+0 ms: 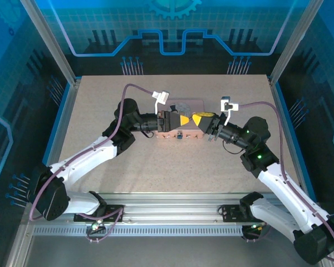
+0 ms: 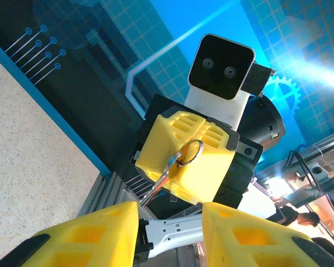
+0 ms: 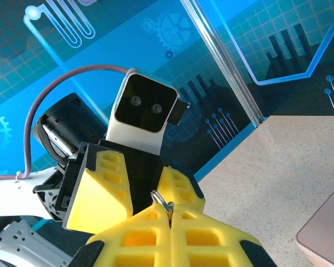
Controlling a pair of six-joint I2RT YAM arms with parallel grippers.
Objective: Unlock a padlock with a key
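Key [image 2: 162,181]: pinched between right jaws, above pink box [image 1: 188,105] toward desk's [image 1: 156,167] far edge. Left jaws: spread, facing the key.

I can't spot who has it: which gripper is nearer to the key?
Right. The right gripper is shut on the key, its ring poking out. The left gripper faces it, jaws open, the key just beyond its fingertips.
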